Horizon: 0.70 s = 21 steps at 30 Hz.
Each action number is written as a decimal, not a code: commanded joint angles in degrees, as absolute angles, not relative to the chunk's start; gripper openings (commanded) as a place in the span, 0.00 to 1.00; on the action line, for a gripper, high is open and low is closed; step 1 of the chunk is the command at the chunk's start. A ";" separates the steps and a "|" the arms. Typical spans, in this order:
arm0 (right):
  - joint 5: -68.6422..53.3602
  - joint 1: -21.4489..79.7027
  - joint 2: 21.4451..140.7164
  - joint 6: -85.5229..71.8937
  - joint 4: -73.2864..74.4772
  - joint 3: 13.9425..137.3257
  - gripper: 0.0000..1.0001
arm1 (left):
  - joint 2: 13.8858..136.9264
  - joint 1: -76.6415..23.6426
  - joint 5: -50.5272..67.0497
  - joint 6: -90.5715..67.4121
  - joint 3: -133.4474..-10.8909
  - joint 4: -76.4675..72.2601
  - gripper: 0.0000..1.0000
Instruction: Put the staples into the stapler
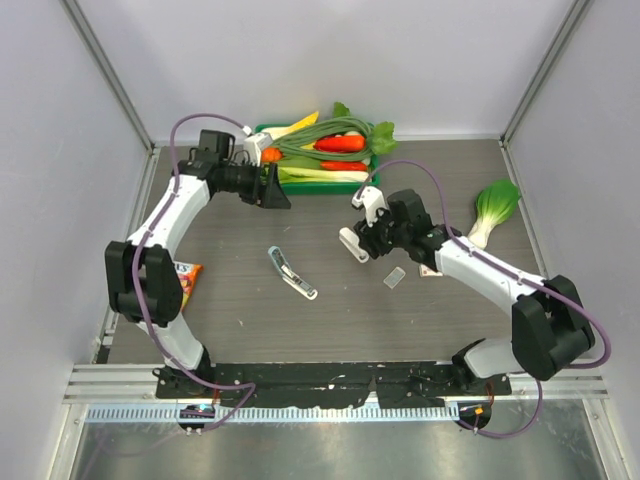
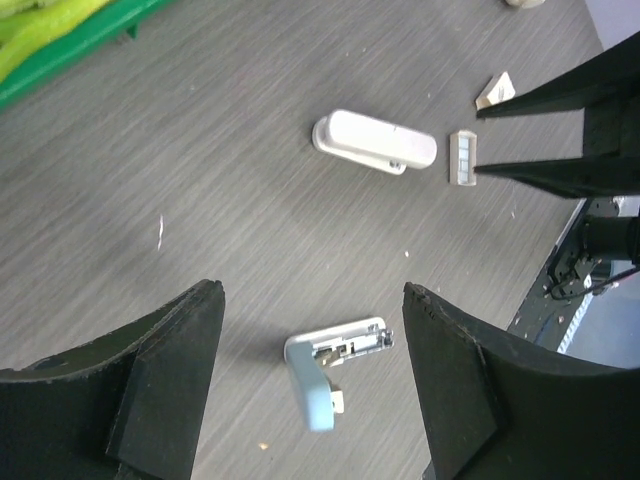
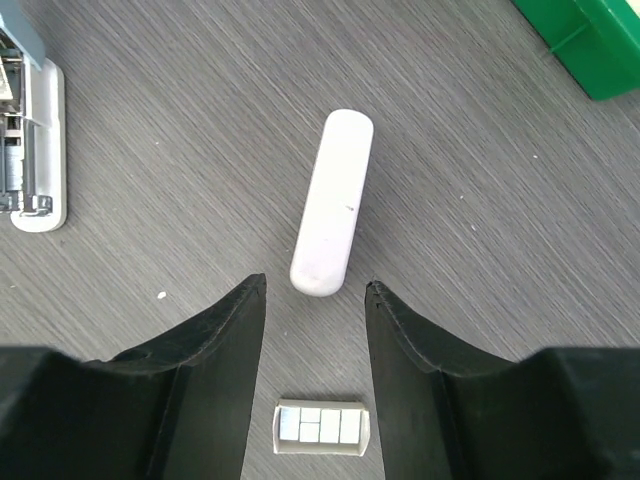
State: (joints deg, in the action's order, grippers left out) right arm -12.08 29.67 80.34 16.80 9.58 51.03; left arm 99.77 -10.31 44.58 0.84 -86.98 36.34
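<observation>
My left gripper [image 2: 310, 295] wide, empty, above opened stapler [image 2: 345, 342]; my right gripper [image 3: 315, 284] part-spread, empty, staples [image 3: 322, 428] lying beneath.

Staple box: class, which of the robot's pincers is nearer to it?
Right. The staple box lies on the table, seen between the fingers of the right pincer, which hovers over it; the left pincer hangs far off, beside the green tray.

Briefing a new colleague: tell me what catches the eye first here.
A green tray heaped with bright toy vegetables sits at the far edge. Mid-table lies the stapler, hinged open, with a white oblong piece and the staples to its right, by the right gripper.
</observation>
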 commanded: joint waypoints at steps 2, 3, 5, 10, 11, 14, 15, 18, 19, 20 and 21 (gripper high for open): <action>-13.71 32.77 76.56 16.17 12.13 53.70 0.50 | 93.61 -7.74 44.82 4.04 -82.01 39.37 0.76; -13.28 35.65 76.38 16.26 12.13 53.53 0.50 | 92.12 -7.47 44.74 4.74 -81.13 39.55 0.76; -12.57 39.18 76.64 16.87 11.87 53.26 0.50 | 90.36 -6.59 44.56 5.71 -78.23 40.17 0.77; -12.65 46.75 80.50 14.95 5.90 52.12 0.51 | 85.70 -5.36 45.09 7.12 -72.25 39.82 0.75; -12.92 47.19 82.68 12.85 4.84 52.55 0.51 | 85.35 -5.19 45.44 7.21 -71.72 39.81 0.74; -13.98 48.77 87.08 8.98 1.77 54.75 0.52 | 84.20 -4.40 46.32 7.56 -69.88 39.99 0.72; -13.80 49.91 88.14 8.27 1.41 55.36 0.52 | 83.94 -3.96 46.32 8.17 -69.26 40.08 0.72; -11.43 51.94 91.74 7.38 1.14 57.39 0.52 | 83.23 -2.38 46.93 8.61 -67.86 40.25 0.71; -10.99 52.99 92.37 7.38 0.97 57.74 0.52 | 83.06 -2.11 47.63 8.79 -67.50 40.08 0.71; -9.86 53.35 92.81 7.30 0.62 57.92 0.52 | 82.97 -1.76 47.90 8.70 -67.06 39.99 0.71; -9.32 53.70 93.51 7.21 0.62 58.01 0.52 | 82.79 -1.50 48.16 8.79 -66.36 39.82 0.71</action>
